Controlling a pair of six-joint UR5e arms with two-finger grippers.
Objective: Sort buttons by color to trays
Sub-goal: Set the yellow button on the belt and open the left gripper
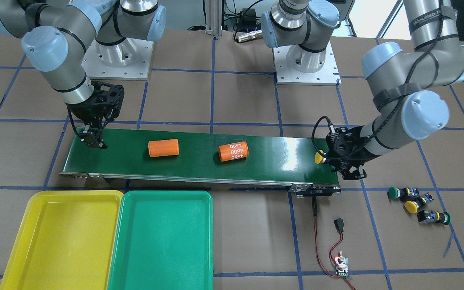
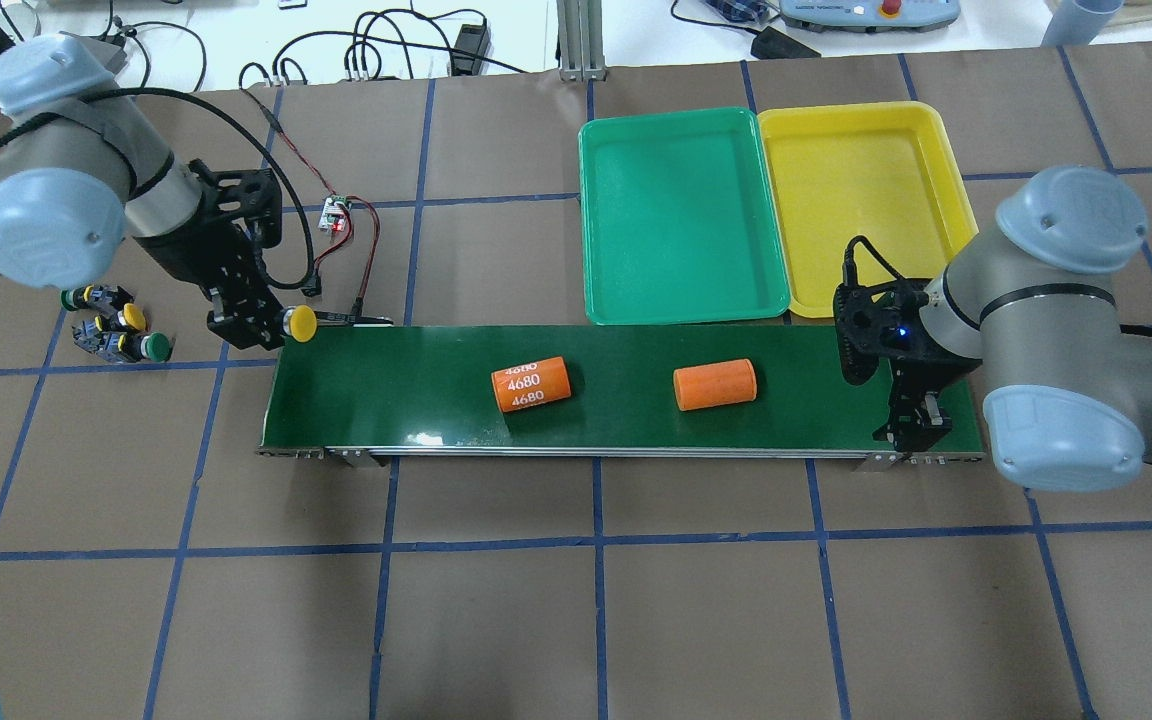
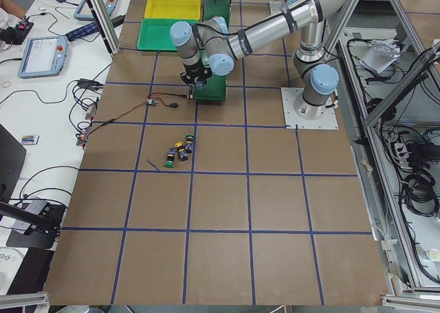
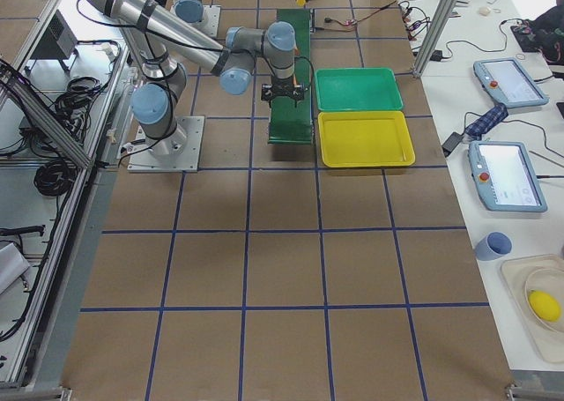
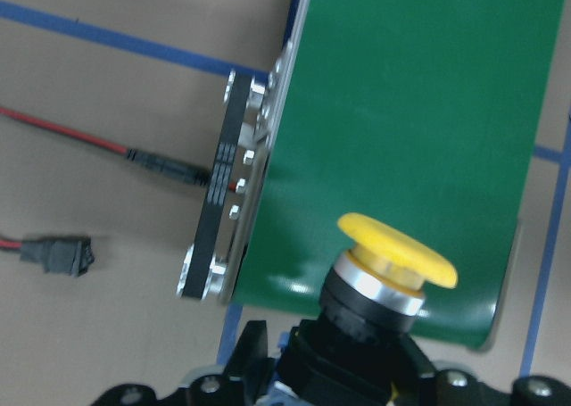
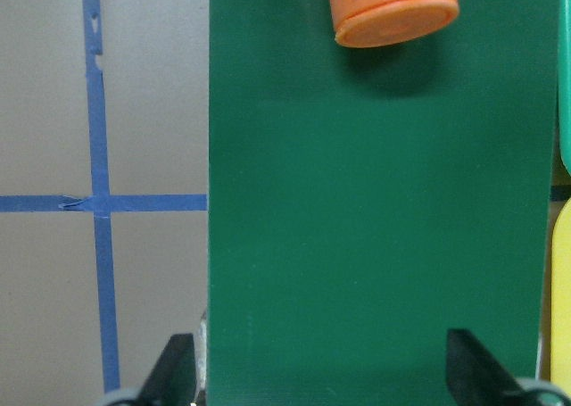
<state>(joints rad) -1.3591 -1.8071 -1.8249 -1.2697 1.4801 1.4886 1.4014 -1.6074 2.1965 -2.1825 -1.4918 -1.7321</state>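
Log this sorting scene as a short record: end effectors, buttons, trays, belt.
left end effector: shut on yellow button, at one end of the conveyor belt
right end effector: open, empty, over the other end
loose on table: green button, second green button, second yellow button
trays: yellow tray, green tray, both empty
on belt: plain orange cylinder, orange cylinder marked 4680

The left arm reaches in with its elbow bent and its wrist turned so that the left gripper [image 2: 266, 325] points almost straight down. Its jaws are closed around the body of a yellow button [image 2: 302, 322]. The right arm folds low, its wrist pointing the right gripper [image 2: 921, 425] straight down, jaws spread wide apart.
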